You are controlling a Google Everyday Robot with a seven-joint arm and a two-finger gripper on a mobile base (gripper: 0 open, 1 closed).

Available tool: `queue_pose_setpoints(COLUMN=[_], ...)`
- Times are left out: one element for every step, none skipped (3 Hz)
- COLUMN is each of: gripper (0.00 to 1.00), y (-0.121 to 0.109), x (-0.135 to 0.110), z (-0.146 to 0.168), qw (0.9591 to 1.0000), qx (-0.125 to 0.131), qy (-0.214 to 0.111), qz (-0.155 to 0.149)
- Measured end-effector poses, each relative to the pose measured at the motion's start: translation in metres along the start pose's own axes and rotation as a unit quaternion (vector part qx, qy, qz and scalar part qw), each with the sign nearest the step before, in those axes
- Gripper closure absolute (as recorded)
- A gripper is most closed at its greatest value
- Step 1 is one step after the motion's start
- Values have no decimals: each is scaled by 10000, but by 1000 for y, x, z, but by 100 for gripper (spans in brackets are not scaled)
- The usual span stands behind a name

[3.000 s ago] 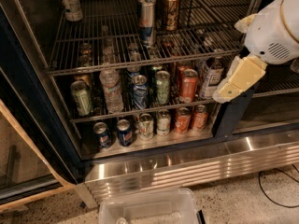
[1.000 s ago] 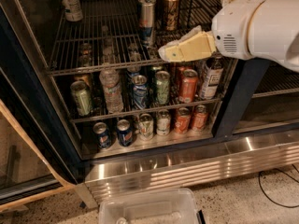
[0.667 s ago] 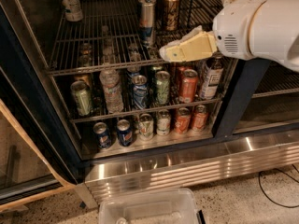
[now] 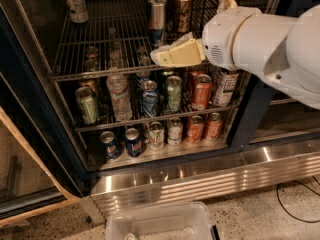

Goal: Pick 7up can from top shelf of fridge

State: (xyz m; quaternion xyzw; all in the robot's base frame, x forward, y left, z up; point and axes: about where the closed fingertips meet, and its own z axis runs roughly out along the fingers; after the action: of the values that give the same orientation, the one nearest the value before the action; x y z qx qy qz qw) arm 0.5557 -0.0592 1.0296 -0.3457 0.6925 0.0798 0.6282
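Your gripper (image 4: pixel 176 53) hovers over the right front of the top shelf (image 4: pixel 75 43), wide open, while the 7up can (image 4: pixel 75 4) stands untouched at that shelf's back left, well apart, so reach, grasp and lift-out from the fridge (image 4: pixel 200 180) are not yet done.

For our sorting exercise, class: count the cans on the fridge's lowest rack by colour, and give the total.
Blue cans: 2
Silver cans: 2
Orange cans: 2
Total: 6
The gripper hangs higher up, in front of the top shelf.
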Motion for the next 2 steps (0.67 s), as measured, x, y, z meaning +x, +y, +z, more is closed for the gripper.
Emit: queue_pose_setpoints(gripper=[0, 0], y=[-1, -7], x=[-5, -10], z=[16, 30], qw=[9993, 9974], qx=[305, 559], qy=[-212, -442], qz=[58, 97])
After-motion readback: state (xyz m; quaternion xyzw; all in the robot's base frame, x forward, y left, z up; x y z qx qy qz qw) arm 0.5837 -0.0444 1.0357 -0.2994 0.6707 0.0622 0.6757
